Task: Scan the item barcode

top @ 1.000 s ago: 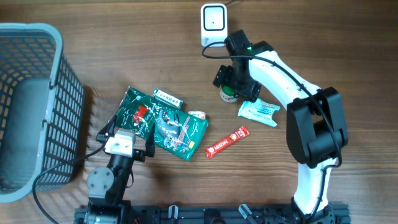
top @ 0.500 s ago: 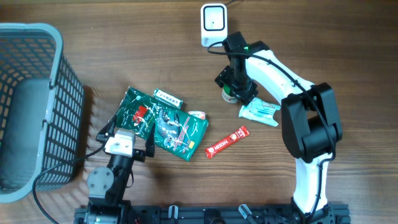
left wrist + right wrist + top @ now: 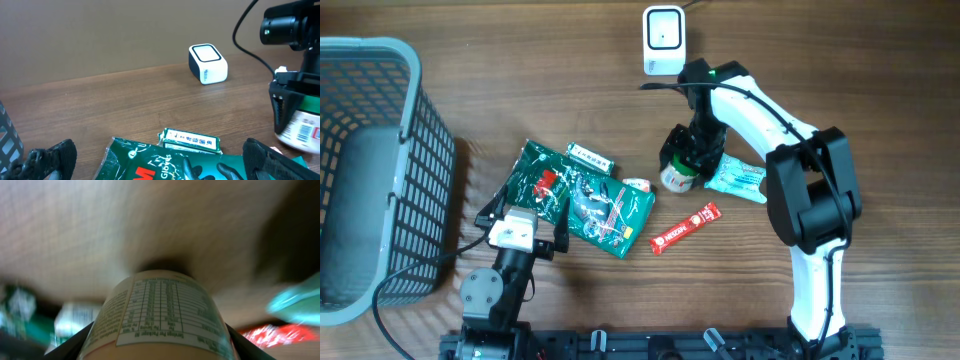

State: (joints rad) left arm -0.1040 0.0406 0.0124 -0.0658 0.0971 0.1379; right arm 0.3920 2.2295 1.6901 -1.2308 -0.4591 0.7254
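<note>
Right gripper [image 3: 684,163] clamped on a small labelled bottle [image 3: 675,178], held tilted near table centre. White scanner [image 3: 663,40] at 12 o'clock, bare wood between; teal-white packet [image 3: 738,178] just beside at 3, red sachet [image 3: 685,228] at 6, green glove packets [image 3: 585,200] at 9. Left gripper [image 3: 160,152] spread wide, empty, at the packets' near edge.

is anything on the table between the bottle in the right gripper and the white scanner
Nothing visible does. Only bare table lies between the bottle, gripped by the right gripper, and the scanner.
</note>
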